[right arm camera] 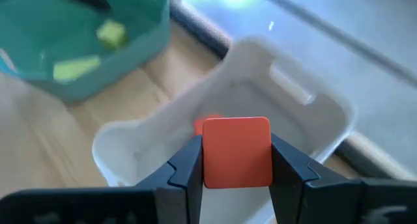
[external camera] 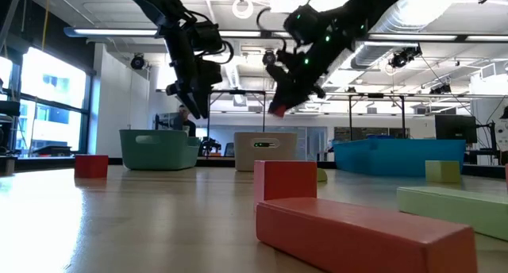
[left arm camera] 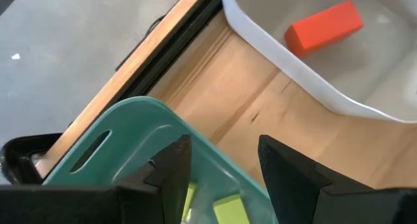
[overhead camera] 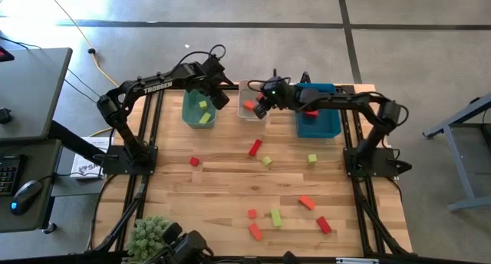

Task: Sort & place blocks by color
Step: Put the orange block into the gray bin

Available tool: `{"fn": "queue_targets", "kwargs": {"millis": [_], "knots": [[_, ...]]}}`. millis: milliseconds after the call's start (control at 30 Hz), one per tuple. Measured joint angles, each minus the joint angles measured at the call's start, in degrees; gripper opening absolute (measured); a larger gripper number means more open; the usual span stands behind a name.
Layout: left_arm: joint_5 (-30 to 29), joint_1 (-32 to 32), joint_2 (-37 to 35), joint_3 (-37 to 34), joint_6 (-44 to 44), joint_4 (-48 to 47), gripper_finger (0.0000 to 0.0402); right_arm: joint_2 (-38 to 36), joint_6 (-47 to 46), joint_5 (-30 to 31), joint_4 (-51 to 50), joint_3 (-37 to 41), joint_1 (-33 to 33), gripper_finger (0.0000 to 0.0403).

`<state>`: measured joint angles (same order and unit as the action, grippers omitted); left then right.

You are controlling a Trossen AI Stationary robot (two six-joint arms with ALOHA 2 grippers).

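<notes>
Right gripper [right arm camera: 236, 160] is hanging over the white bin [overhead camera: 247, 109] at the far edge of the table [overhead camera: 230, 183], fingers clamped on an orange-red block [right arm camera: 237, 151]. One more orange-red block [left arm camera: 324, 27] is already lying in that bin. Left gripper [left arm camera: 221, 160] is up over the green bin [overhead camera: 198, 110], right next door on the far edge toward the left side, fingers spread apart with nothing between them. Two yellow-green blocks [overhead camera: 204, 111] sit inside the green bin. The blue bin [overhead camera: 318, 122] is on the far right, and the right arm crosses over it, but I can see a red block in there.

The rest of the blocks are loose on the table: a small deep red cube [overhead camera: 194, 161] toward the left, a red bar [overhead camera: 255, 147] and a yellow-green cube [overhead camera: 266, 162] around the middle, and another yellow-green cube [overhead camera: 312, 159] toward the right. Nearer the front edge there's an orange-red bar [overhead camera: 307, 202], a small orange-red cube [overhead camera: 252, 213], a yellow-green bar [overhead camera: 275, 217], an orange-red bar [overhead camera: 255, 232] and a deep red bar [overhead camera: 324, 225].
</notes>
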<state>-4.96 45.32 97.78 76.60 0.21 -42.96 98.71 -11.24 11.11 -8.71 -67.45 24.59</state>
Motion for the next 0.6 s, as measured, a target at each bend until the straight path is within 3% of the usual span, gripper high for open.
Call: {"fn": "queue_targets", "kwargs": {"millis": [267, 500, 600], "knots": [[0.44, 0.0, 0.0, 0.0, -0.01, -0.11, 0.0168, 4.27, -3.94, -5.36, -0.65, 0.03, -0.15, 0.0105], [0.43, 0.0, 0.0, 0.0, 0.02, -0.09, 0.0168, 4.33, -5.9, -5.19, -1.12, 0.03, -0.13, 0.0105], [0.4, 0.0, 0.0, 0.0, 0.02, -0.09, 0.0168, 4.33, -6.75, -4.29, -1.13, 0.03, -0.1, 0.014]]}}
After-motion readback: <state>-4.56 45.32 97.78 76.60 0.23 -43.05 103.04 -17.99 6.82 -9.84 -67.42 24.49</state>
